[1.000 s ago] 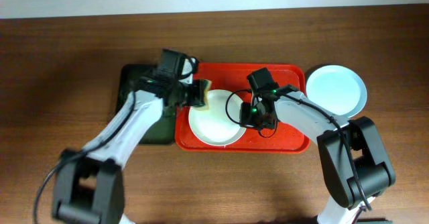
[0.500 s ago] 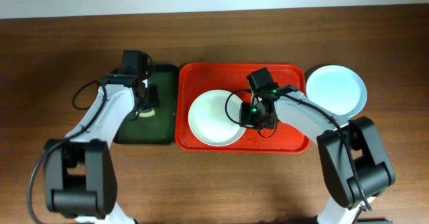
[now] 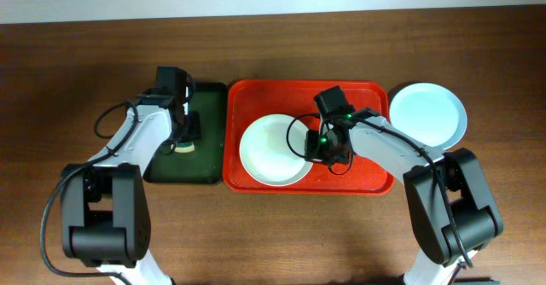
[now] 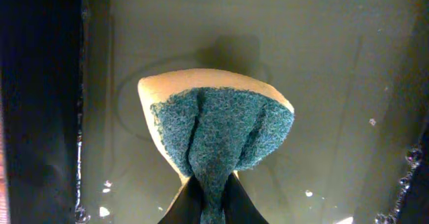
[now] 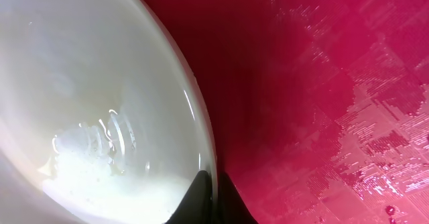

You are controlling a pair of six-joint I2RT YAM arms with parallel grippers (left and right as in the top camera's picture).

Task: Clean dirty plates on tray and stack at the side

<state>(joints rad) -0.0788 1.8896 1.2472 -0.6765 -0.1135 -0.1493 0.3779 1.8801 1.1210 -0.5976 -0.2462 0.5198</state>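
Two grippers, and we find both of them closed on something. Closest to us, in the left wrist view, the left gripper (image 4: 206,209) has its two dark fingers pinched narrow on one sponge (image 4: 214,127). The grip folds the green scouring face into a crease, with yellow foam showing along the upper edge. The sponge hangs low over the wet floor of the dark green tray (image 4: 335,63), and we cannot tell whether it touches. In the right wrist view the right gripper (image 5: 214,198) is nipped tight on the rim of a whitish plate (image 5: 94,70), one fingertip inside the rim and one outside. A patch of foamy wet sits in the plate's bottom, and droplets are scattered over the red tray (image 5: 322,90) beside it. From overhead we count two trays side by side, the narrow green one on the left and the red one right beside it, and two plates in plain sight. The whitish plate lies inside the red tray, in its left half, toward the near rim. A second plate (image 3: 425,113), pale blue-white, sits on the table (image 3: 85,55) just beside the red tray's far right corner, outside it. A bluer edge shows along that plate's lower right side; we cannot tell whether another plate lies beneath.
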